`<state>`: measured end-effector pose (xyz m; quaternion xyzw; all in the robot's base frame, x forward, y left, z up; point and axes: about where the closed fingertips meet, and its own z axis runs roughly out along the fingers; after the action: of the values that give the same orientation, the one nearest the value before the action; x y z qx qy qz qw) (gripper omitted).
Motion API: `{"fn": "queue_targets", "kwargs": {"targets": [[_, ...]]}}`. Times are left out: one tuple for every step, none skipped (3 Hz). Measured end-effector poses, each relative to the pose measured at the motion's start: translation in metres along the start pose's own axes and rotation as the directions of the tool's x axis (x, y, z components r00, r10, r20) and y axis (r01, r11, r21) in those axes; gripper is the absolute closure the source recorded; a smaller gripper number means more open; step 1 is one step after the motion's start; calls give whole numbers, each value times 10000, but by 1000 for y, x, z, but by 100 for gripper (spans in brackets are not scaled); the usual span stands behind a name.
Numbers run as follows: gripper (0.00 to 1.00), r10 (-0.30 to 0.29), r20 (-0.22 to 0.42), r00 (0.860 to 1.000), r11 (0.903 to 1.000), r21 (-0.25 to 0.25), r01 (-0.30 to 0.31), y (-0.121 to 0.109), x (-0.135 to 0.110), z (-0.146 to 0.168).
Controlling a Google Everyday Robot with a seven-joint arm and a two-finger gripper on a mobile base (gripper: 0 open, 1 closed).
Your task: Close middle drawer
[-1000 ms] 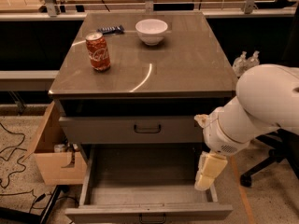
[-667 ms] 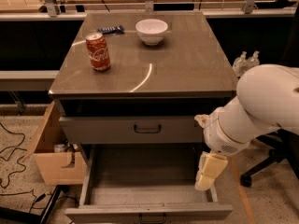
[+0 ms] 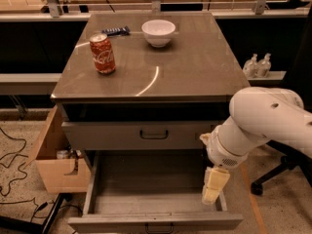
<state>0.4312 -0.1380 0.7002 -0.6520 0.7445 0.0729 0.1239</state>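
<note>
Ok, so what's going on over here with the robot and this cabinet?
The robot's arm reaches down at the front of the grey cabinet. Its gripper hangs over the right side of the middle drawer, close to that side wall. The middle drawer is pulled well out and looks empty, so closing it is not yet done. The drawer above it is shut. On top of the cabinet stand a red soda can and a white bowl.

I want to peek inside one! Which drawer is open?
The middle drawer, pulled out toward the camera, below the shut drawer. The pincer hangs over its right side.
</note>
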Motion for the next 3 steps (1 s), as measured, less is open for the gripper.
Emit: {"fn": "queue_targets", "kwargs": {"targets": [[0, 148, -287, 9995, 9990, -428, -160, 6, 12, 30], [17, 232, -404, 9989, 9961, -836, -266, 14, 23, 61], [42, 175, -377, 9991, 9941, -1068, -214, 22, 31, 85]]}}
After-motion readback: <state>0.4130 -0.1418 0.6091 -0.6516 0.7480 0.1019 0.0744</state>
